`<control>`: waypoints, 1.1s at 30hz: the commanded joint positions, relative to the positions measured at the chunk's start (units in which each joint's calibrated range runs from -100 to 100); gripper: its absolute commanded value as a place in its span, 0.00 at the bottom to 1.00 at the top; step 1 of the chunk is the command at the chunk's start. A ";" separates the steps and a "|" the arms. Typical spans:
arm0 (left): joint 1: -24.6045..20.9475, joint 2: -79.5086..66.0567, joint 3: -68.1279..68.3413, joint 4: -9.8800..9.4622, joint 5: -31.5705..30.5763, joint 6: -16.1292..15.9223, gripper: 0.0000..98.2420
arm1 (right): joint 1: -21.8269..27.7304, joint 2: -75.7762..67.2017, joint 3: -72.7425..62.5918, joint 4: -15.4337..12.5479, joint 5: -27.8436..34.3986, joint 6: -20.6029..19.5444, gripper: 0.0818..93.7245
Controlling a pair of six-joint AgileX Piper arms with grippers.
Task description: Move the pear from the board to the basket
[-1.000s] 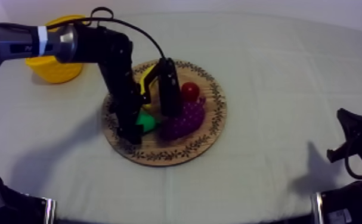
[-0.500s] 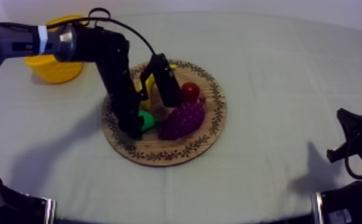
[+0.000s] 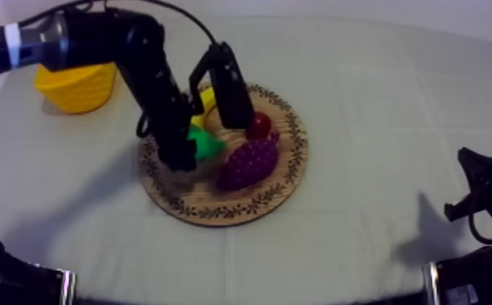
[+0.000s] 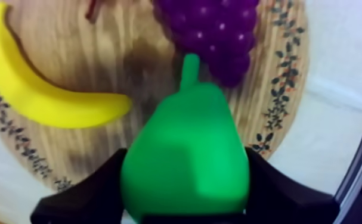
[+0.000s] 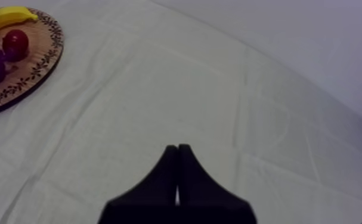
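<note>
Cloth (image 3: pixel 362 105) and round wooden board (image 3: pixel 216 212) lay just as they had a second before. The yellow basket (image 3: pixel 74 88) stood at the same far-left spot, though more of its front showed because the left arm (image 3: pixel 147 73) had swung up over its back part. That arm was what had changed: its long link, which had crossed in front of the basket, now came in higher from the upper left, bent sharply at the elbow and dropped steeply toward the board's left part. The left gripper (image 3: pixel 188 152) had risen with it, clenched on the pear (image 3: pixel 207 144). A second earlier the pear had sat lower on the wood; now it appeared lifted just above the board, over its left half and well apart from the basket. In the left wrist view the black fingers (image 4: pixel 281 190) pressed the pear's broad body from both sides. Its stem pointed toward the bunch of grapes (image 4: pixel 219 30), and the banana (image 4: pixel 46 95) lay on the wood beside it. Grapes, banana and small red fruit (image 3: pixel 258 124) had kept their places on the board. The right gripper (image 5: pixel 177 179) had not stirred at the near right of the table. Its fingers lay pressed together as a narrow wedge, holding nothing, over bare cloth and well apart from the board.
</note>
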 commanded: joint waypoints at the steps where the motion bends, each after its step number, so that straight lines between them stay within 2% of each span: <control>1: 0.01 -2.62 -1.01 -0.03 1.72 0.32 0.50 | -0.01 -0.03 -0.02 0.00 0.02 0.00 0.00; 6: 0.19 -6.66 -3.66 -0.30 4.99 2.01 0.50 | -0.02 -0.03 -0.02 0.00 0.02 0.00 0.00; 12: 0.32 -10.64 -6.62 -0.87 7.37 5.86 0.50 | -0.02 -0.03 -0.02 0.00 0.02 0.00 0.00; 16: 0.50 -12.69 -7.50 -1.30 7.84 11.03 0.50 | -0.02 -0.03 -0.02 0.00 0.02 0.00 0.00; 27: -0.37 -15.14 -7.66 0.49 6.40 26.80 0.50 | -0.02 -0.03 -0.02 0.00 0.02 0.00 0.00; 33: -2.73 -16.49 -8.15 0.60 6.93 31.50 0.51 | -0.02 -0.03 -0.02 0.00 0.02 0.00 0.00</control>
